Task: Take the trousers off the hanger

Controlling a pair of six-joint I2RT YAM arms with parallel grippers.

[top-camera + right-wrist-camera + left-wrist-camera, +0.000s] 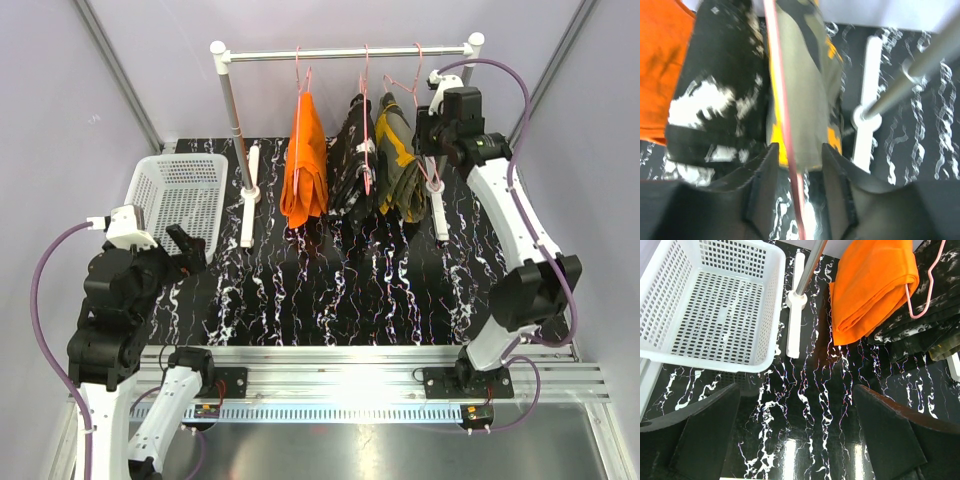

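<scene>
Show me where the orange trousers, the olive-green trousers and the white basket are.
orange trousers (305,165): top external view, middle of the fold.
olive-green trousers (810,90): right wrist view, green panel.
white basket (722,315): left wrist view, bare floor.

This is looking like a robotics lab cell: plain pale wall panels (50,130) and aluminium struts (121,75) are enclosing a black marbled surface (330,300), while a left arm (115,290) and a right arm (510,215) are sitting bolted to an aluminium rail (340,368).
</scene>
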